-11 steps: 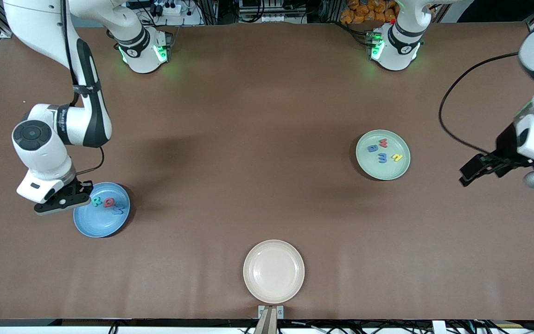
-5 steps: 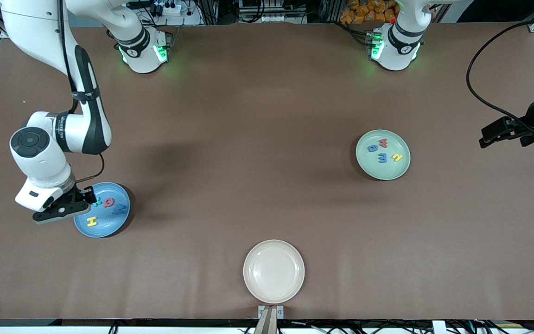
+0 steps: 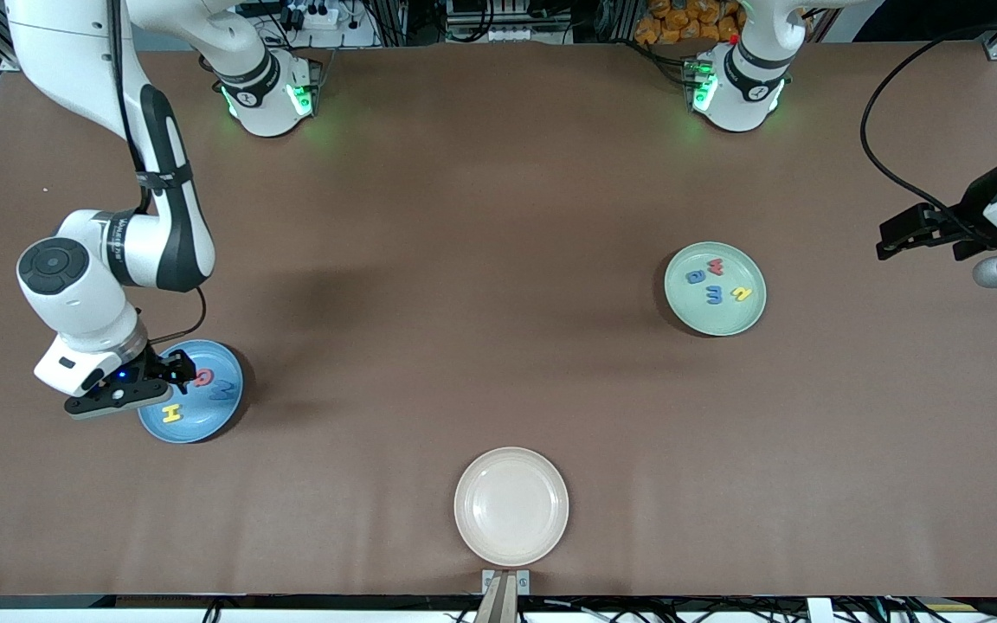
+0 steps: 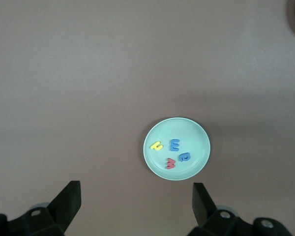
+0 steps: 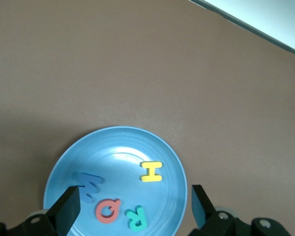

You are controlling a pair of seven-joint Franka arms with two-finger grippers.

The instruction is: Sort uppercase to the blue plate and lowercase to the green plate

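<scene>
A: Where is there open room on the brown table (image 3: pixel 481 260)?

B: Across its whole middle. The round sky-blue plate (image 3: pixel 204 422) sits near the right arm's end, the round pale mint-green plate (image 3: pixel 723 318) toward the left arm's end, well apart. A round beige plate (image 3: pixel 511 506) lies near the table's edge closest to the front camera.

A: And the letters?

B: On the blue plate: a yellow foam H (image 5: pixel 151 171), teal foam R (image 5: pixel 136 218), red foam Q (image 5: pixel 107 210) and blue foam M (image 5: pixel 88 183), all flat and apart. On the green plate: a red foam w (image 4: pixel 170 163), blue foam m (image 4: pixel 174 145), blue g-like letter (image 4: pixel 185 157) and small yellow letter (image 4: pixel 156 145).

A: The claws?

B: The right gripper (image 5: pixel 132 209) hangs over the blue plate's rim, fingers spread wide, holding nothing. The left gripper (image 4: pixel 136 201) waits above bare table near its end's edge, fingers also wide and empty.
</scene>
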